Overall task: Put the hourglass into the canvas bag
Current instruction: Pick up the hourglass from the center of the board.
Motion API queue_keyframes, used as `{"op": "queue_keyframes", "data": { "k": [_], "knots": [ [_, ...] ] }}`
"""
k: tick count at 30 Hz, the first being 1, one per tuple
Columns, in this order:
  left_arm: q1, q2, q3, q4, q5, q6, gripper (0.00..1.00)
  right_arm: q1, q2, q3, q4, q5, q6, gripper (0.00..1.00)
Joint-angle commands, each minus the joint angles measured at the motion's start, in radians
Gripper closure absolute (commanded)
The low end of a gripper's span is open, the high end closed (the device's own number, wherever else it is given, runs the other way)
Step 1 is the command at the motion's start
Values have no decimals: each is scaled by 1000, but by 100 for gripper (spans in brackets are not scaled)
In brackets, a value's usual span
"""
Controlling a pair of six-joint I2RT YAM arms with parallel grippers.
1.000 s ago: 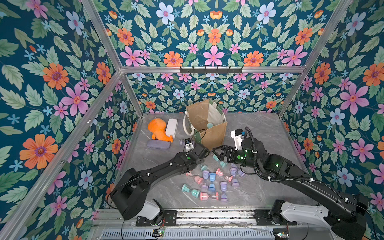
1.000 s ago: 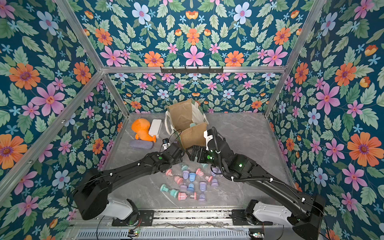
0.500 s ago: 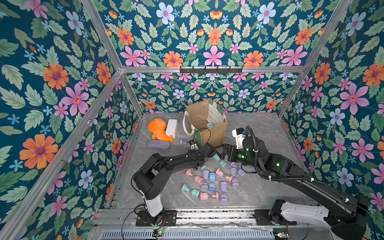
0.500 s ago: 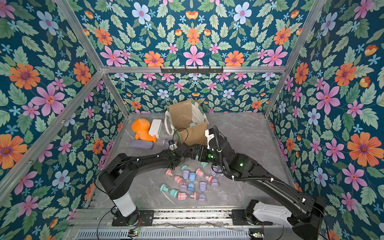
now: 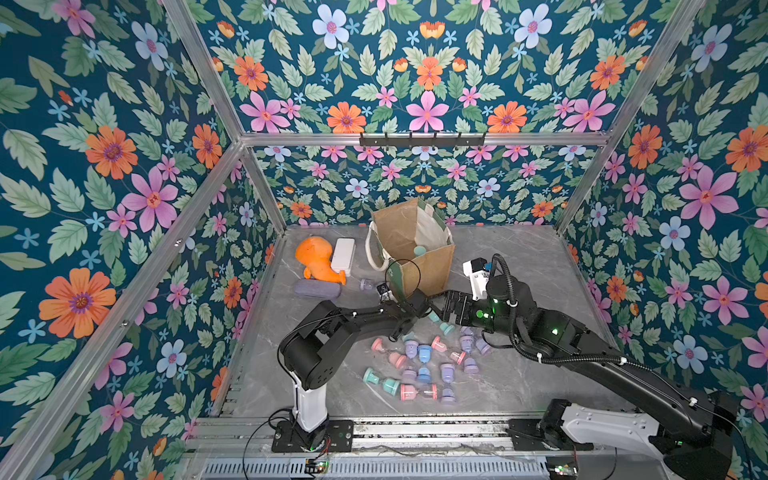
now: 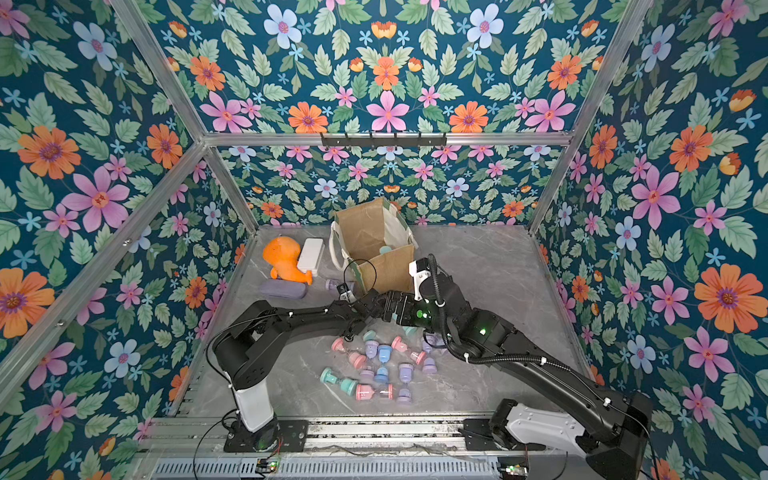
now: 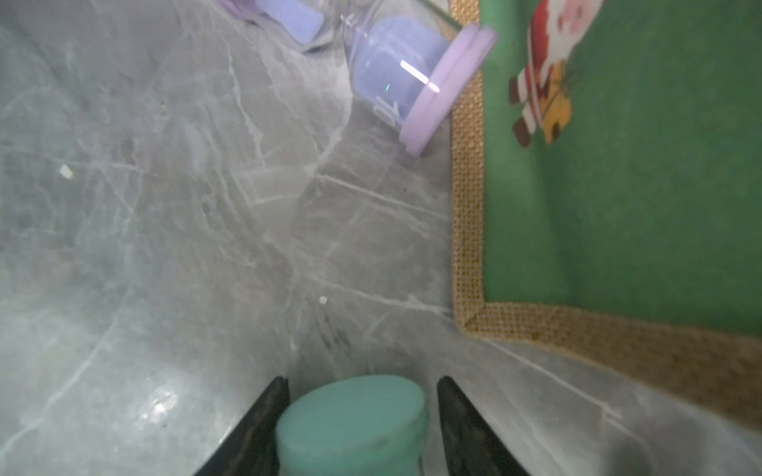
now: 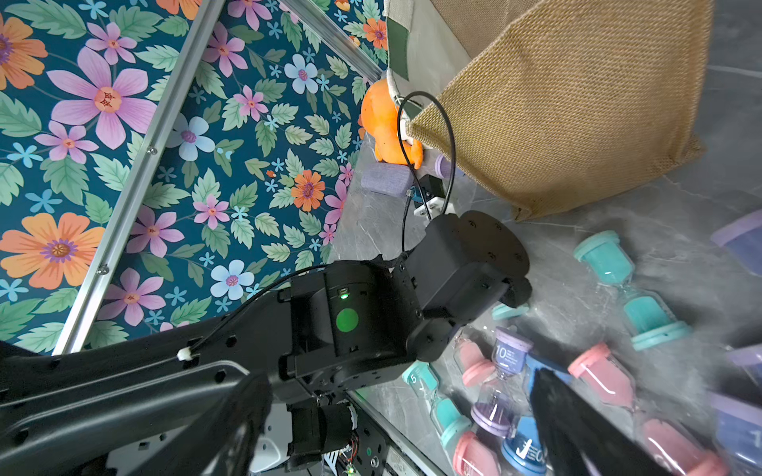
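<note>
Left pincer (image 7: 362,381) straddles teal hourglass (image 7: 350,424) near canvas bag (image 7: 618,214).

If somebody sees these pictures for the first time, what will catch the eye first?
First, the loud floral walls around the grey marbled table. Next, the scatter of pastel hourglasses near the front, where the left arm and right arm meet just above it, in front of the open tan canvas bag. Left of the bag lies a bright orange plush toy.
</note>
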Motion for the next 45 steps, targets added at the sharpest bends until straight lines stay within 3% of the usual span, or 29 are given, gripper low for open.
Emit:
{"op": "queue_keyframes", "data": {
  "k": [1, 18, 25, 30, 45],
  "knots": [
    [2, 10, -8, -14, 32, -24, 45, 1, -4, -2, 34, -10, 9, 1],
    [2, 3, -10, 13, 26, -20, 67, -9, -5, -12, 52, -4, 3, 1],
    [3, -50, -17, 15, 14, -17, 71, -9, 21, 14, 64, -29, 5, 1],
    [2, -117, -47, 8, 3, -21, 74, -10, 6, 2, 82, -38, 6, 1],
    [2, -394, -118, -83, -1, 27, 76, -44, -62, 17, -129, 1, -20, 1]
  ]
}}
